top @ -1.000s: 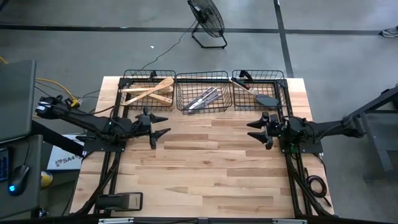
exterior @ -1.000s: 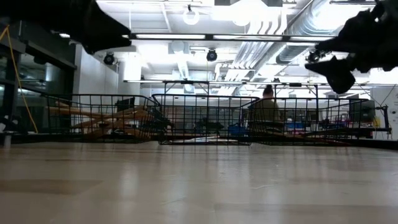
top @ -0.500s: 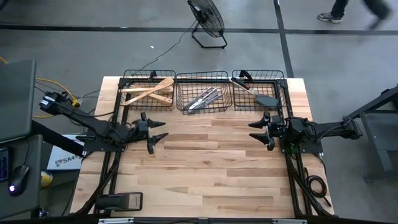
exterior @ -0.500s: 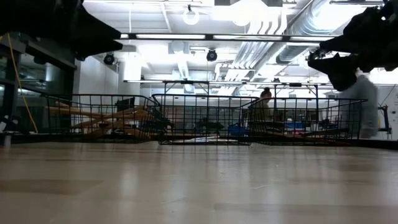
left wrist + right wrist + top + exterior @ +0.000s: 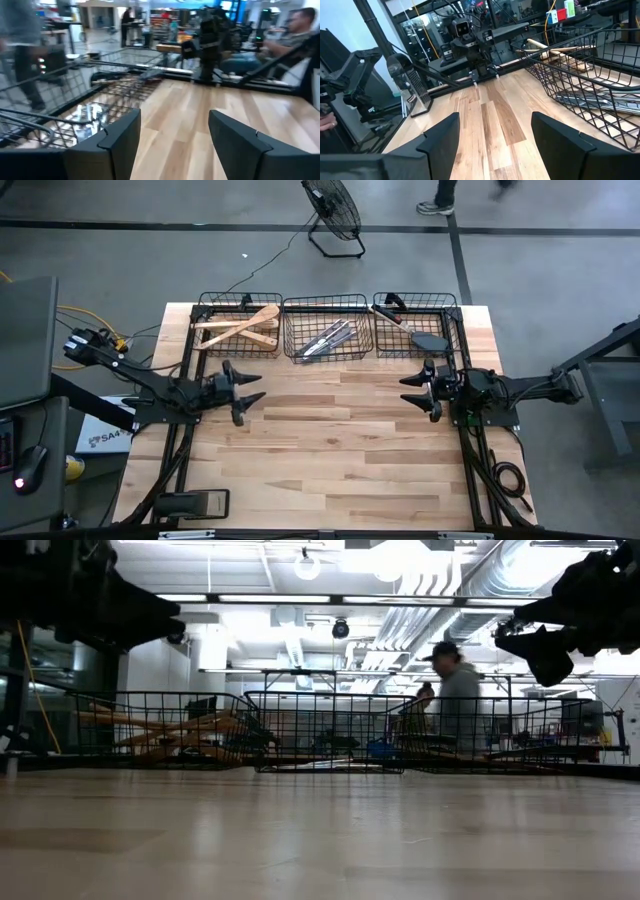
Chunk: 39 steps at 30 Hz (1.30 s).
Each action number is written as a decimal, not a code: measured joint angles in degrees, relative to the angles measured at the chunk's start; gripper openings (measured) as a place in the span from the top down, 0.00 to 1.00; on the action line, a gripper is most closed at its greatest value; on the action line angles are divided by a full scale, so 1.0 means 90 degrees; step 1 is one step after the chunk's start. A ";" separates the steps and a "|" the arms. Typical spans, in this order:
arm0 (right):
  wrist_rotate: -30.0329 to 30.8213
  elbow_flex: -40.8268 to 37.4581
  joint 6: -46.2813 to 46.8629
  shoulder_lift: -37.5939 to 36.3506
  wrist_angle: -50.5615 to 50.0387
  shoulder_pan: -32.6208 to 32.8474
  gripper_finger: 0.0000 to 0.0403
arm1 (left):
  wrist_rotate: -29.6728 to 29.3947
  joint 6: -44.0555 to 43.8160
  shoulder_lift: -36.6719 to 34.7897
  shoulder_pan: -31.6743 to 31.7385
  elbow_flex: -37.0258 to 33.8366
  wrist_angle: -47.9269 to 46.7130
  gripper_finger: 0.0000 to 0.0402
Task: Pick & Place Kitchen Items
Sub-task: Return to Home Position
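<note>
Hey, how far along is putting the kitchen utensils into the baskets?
It looks finished. Wooden spoons lie in the left basket, silver knives in the middle basket, the black turner in the right basket. Nothing is in hand: the left gripper and right gripper hang open and empty over the table. No utensil shows on it, so only parking the arms seems left.

The near and middle stretch of the counter (image 5: pixel 330 465) lies bare, open from left to right. Three wire baskets (image 5: pixel 322 299) wall off the far edge. The left hand (image 5: pixel 257 387) and right hand (image 5: pixel 405 388) hang at either side, just nearer than the baskets.
</note>
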 joint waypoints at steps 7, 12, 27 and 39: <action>0.0000 0.0000 0.0002 0.0000 -0.0005 0.0000 0.41 | 0.0449 0.0269 -0.0832 0.0000 -0.0475 0.0155 0.43; 0.0000 -0.0002 0.0002 0.0000 -0.0005 0.0000 0.41 | 0.1125 0.0657 -0.1552 0.0002 -0.0505 -0.0128 0.43; 0.0000 -0.0005 0.0002 0.0000 -0.0007 0.0000 0.41 | 0.2555 0.0585 -0.3574 0.0005 -0.0521 -0.2635 0.43; 0.0012 -0.0005 0.0002 0.0005 -0.0002 0.0000 0.41 | 0.4489 0.0955 -0.4154 0.0005 -0.0486 -0.3906 0.43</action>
